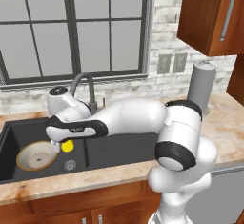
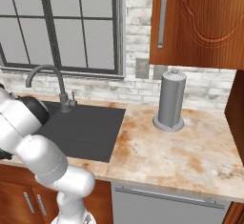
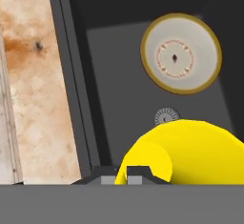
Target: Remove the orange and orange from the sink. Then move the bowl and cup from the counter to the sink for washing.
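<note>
The yellow cup (image 1: pixel 68 146) hangs high above the black sink's (image 1: pixel 19 137) floor, and my gripper (image 1: pixel 61 145) is shut on it. In the hand view the cup (image 3: pixel 190 151) bulks large at the bottom right, with my gripper (image 3: pixel 123 178) clamped on its rim. The cream bowl (image 1: pixel 37 155) with a tan rim sits upright on the basin floor, left of the cup and apart from it. From the hand, the bowl (image 3: pixel 181 54) lies beyond the round drain (image 3: pixel 166 117). The oranges are out of view.
The dark curved faucet (image 1: pixel 88 87) stands behind the basin, close to my wrist. The ribbed drainboard (image 2: pixel 86 127) lies right of the basin. A grey cylindrical holder (image 2: pixel 170 101) stands on the beige counter (image 2: pixel 181 156) by the wall. A wood cabinet (image 2: pixel 200 23) hangs above.
</note>
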Motion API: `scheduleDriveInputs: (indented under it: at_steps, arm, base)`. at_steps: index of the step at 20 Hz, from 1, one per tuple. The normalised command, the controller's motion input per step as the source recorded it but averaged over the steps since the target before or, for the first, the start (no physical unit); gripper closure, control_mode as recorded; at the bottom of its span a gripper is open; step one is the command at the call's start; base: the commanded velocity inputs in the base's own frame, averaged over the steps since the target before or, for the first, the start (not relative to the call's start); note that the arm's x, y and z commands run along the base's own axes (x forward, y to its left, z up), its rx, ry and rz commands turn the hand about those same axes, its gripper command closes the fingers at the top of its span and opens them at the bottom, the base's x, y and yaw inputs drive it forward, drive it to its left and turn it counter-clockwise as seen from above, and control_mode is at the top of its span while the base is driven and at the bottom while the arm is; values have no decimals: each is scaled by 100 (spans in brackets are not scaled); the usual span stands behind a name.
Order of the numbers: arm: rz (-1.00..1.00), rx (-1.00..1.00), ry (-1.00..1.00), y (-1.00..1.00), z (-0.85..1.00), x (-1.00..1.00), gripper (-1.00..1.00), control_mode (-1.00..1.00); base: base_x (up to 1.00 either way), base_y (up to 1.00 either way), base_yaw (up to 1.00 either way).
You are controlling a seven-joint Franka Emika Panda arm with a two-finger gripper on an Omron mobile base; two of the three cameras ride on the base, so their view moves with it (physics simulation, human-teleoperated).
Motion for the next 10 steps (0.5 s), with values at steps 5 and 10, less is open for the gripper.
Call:
scheduleDriveInputs:
  at_steps: [5, 10]
  arm:
    - [-5, -1, 0, 14, -24, 20, 100, -100]
    - [-10, -5, 0, 18, -21, 10, 100, -100]
  base:
    - [0, 0, 0]
    - [0, 0, 0]
